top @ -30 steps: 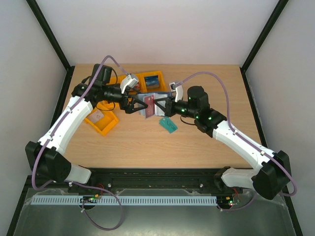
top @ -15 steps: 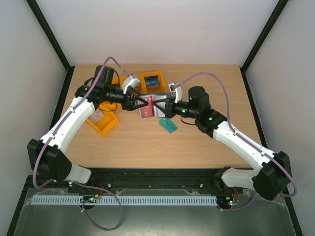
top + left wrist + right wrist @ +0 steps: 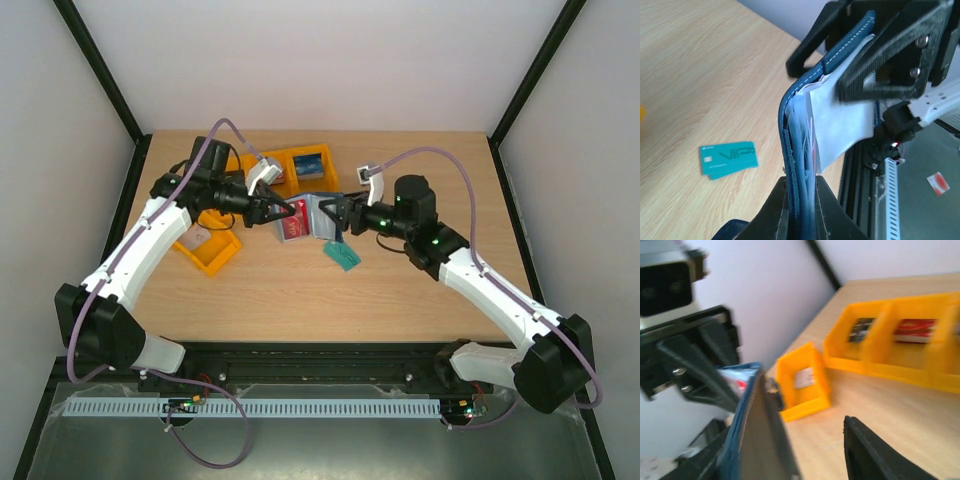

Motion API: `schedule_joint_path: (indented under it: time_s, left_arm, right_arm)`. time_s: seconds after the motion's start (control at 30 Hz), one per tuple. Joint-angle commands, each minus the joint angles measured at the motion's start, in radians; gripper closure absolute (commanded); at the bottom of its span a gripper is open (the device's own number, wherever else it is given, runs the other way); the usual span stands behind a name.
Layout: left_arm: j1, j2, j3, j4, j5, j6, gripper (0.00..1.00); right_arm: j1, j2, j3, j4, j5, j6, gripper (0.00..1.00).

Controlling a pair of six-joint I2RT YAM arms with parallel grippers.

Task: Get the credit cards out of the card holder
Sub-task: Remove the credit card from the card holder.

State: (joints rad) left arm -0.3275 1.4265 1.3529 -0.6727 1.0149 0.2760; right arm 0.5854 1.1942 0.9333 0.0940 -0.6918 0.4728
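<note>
Over table (image 3: 420,290), arms (image 3: 140,250) flanking card holder (image 3: 310,215)

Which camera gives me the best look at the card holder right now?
Left wrist: the card holder fills the frame edge-on, with its navy cover and inner sleeves visible, clamped in the left gripper. Top external shows it only small, from above. Right wrist shows just a blurred blue edge.

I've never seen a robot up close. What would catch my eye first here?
The left pincer and right pincer meet above the table around a navy card holder held in the air, the left clamped on it. Two overlapping teal cards lie on the table nearby, and bright orange bins holding cards sit behind.
</note>
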Motion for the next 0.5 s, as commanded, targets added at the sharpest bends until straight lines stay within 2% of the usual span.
schedule_joint_path:
  time_s: [0.0,0.1,0.23,0.3,0.33,0.4,0.47]
  left_arm:
    - [0.015,-0.025,-0.022,0.042,-0.174,-0.09,0.98]
    - [0.012,-0.022,-0.037,0.093,-0.341,-0.158,0.98]
    - [-0.006,-0.012,-0.041,0.12,-0.467,-0.172,0.98]
    - [-0.01,-0.008,-0.034,0.119,-0.461,-0.171,0.98]
    - [-0.011,-0.008,-0.028,0.114,-0.439,-0.168,0.98]
    - [-0.015,-0.008,-0.017,0.1,-0.404,-0.164,0.98]
    - [-0.018,-0.008,-0.006,0.087,-0.404,-0.157,0.98]
  right_arm:
    - [-0.051,-0.045,0.065,-0.16,0.242,-0.05,0.5]
    - [-0.048,-0.061,0.116,-0.255,0.347,-0.1,0.52]
    - [0.048,-0.053,0.171,-0.312,0.38,-0.187,0.69]
    - [0.109,-0.055,0.139,-0.222,0.239,-0.207,0.72]
    - [0.125,-0.051,0.111,-0.145,0.102,-0.191,0.72]
    - [0.136,-0.025,0.067,-0.002,-0.049,-0.126,0.73]
    - [0.137,0.013,0.042,0.118,-0.106,-0.047,0.75]
